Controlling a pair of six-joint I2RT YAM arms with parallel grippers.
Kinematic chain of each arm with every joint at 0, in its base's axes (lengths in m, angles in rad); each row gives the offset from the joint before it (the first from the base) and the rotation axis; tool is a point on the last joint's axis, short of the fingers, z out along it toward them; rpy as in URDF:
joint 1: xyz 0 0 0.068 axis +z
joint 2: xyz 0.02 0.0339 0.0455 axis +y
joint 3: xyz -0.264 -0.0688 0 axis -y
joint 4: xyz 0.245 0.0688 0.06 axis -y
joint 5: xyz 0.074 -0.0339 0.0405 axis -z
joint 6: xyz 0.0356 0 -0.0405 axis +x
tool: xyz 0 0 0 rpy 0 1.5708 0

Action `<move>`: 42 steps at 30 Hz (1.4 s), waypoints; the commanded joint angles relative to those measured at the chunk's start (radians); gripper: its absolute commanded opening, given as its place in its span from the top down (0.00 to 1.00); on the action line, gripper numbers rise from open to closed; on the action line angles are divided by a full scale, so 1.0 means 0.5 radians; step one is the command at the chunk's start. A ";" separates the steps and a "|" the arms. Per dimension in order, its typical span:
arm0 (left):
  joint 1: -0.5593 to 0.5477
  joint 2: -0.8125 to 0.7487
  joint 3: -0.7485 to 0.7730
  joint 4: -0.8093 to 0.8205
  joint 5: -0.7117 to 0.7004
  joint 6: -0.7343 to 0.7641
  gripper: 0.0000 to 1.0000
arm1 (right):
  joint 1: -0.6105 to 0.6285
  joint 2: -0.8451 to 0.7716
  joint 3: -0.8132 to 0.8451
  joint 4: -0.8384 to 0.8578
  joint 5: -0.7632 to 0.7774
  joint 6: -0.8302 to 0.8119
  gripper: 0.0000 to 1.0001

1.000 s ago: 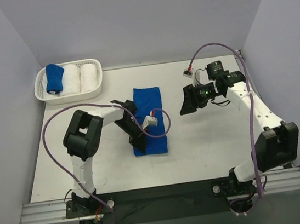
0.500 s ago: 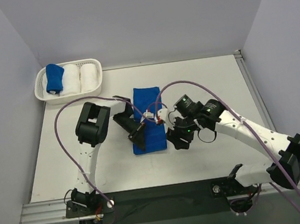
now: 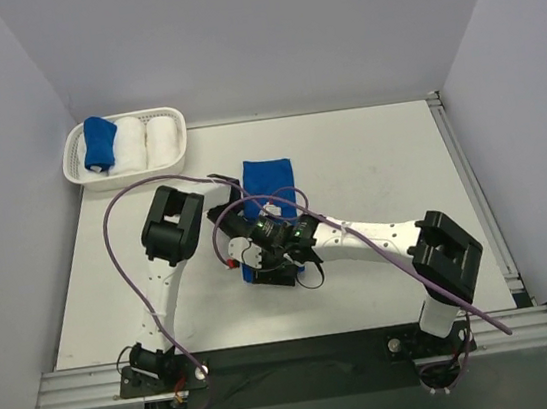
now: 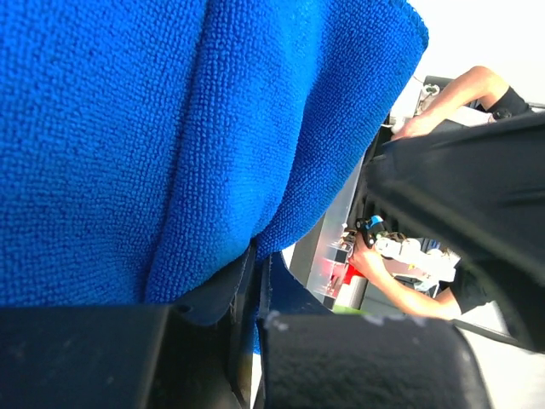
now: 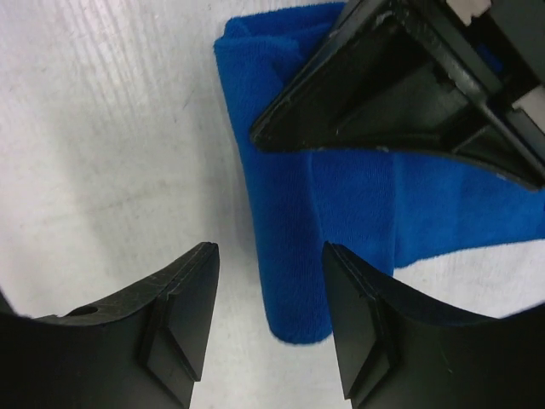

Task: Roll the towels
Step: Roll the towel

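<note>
Well, on the table [image 3: 377, 150] the blue towel [image 3: 268, 175] lies as a long strip near the middle, its near end folded over. My left gripper [image 4: 255, 290] is pinched tight on that folded end. My right gripper [image 5: 266, 251] hangs just above the same end, jaws apart, holding nothing.

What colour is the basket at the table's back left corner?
White, with a perforated wall; the basket shows best in the top external view.
</note>
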State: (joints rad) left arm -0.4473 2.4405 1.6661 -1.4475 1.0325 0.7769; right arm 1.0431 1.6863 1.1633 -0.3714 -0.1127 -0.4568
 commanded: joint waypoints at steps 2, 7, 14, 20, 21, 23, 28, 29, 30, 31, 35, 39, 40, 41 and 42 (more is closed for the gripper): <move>0.029 0.098 0.027 0.232 -0.273 0.078 0.91 | -0.018 0.103 -0.087 0.215 0.008 -0.074 0.51; 0.026 0.080 0.009 0.241 -0.270 0.085 0.90 | -0.086 0.211 -0.179 0.273 -0.090 -0.077 0.62; 0.057 -0.046 -0.110 0.299 -0.230 0.140 0.89 | -0.340 0.251 -0.127 0.099 -0.608 0.070 1.00; 0.195 -0.518 -0.525 0.523 -0.111 0.192 0.65 | -0.543 0.373 -0.053 -0.202 -1.259 0.147 1.00; 0.274 -0.564 -0.561 0.536 -0.083 0.186 0.61 | -0.564 0.404 -0.047 -0.245 -1.317 0.156 1.00; 0.363 -0.662 -0.635 0.542 -0.080 0.195 0.58 | -0.607 0.441 -0.026 -0.276 -1.440 0.168 1.00; 0.716 -0.959 -0.706 0.536 -0.046 0.238 0.54 | -0.709 0.692 0.164 -0.454 -1.676 0.177 1.00; 0.765 -1.030 -0.715 0.536 -0.043 0.253 0.53 | -0.730 0.726 0.189 -0.475 -1.731 0.180 1.00; 0.823 -1.104 -0.746 0.542 -0.037 0.293 0.53 | -0.776 0.796 0.232 -0.518 -1.826 0.174 1.00; 0.867 -1.250 -0.764 0.572 -0.043 0.302 0.53 | -0.794 0.836 0.265 -0.552 -1.873 0.168 1.00; 0.916 -1.668 -0.939 0.765 -0.202 0.345 0.52 | -0.865 1.042 0.446 -0.742 -2.014 0.125 1.00; 0.504 -2.186 -1.313 1.246 -0.558 0.251 0.44 | -0.917 1.281 0.634 -0.956 -2.131 0.101 1.00; 0.386 -2.366 -1.386 1.445 -0.628 0.244 0.42 | -0.927 1.318 0.661 -0.984 -2.158 0.101 1.00; 0.279 -2.453 -1.551 1.565 -0.833 0.223 0.41 | -0.942 1.346 0.719 -1.015 -2.161 0.098 1.00; 0.005 -2.536 -1.635 1.685 -0.926 0.201 0.38 | -0.948 1.398 0.741 -1.055 -2.161 0.113 1.00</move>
State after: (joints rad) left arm -0.2520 1.2648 0.9638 -0.8444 0.7727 0.8913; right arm 0.5755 2.3207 1.5013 -0.7841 -1.2285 -0.3710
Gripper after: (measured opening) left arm 0.599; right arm 0.112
